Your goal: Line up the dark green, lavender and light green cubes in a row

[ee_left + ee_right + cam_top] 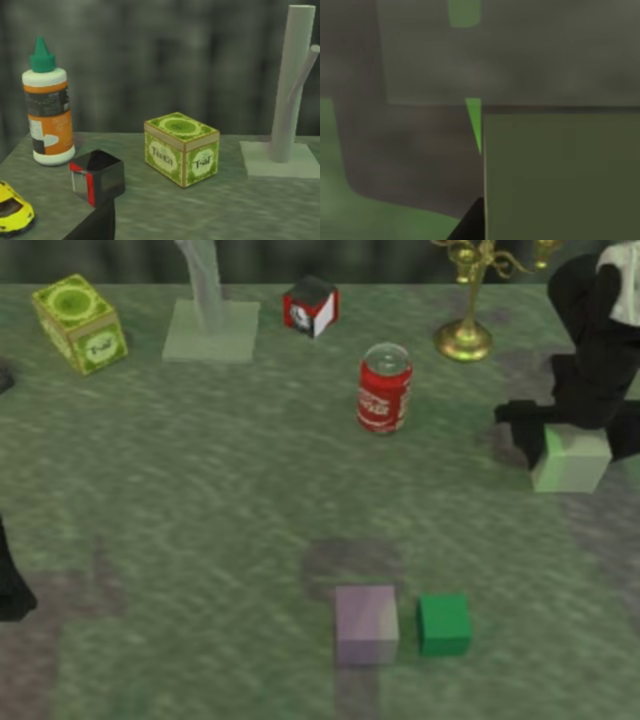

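Slippage threatens: right pincer (572, 440) sits over the light green cube (570, 460); its grip cannot be told.

top view overhead; left wrist low, faces tea box (181, 149); right wrist pressed close to light green cube (560, 175).

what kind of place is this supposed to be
Probably a rendered tabletop test scene, not a real room: a mottled green table scattered with unrelated props, such as a soda can, a brass candelabra and a printed tea box, plus plain cubes like the lavender.
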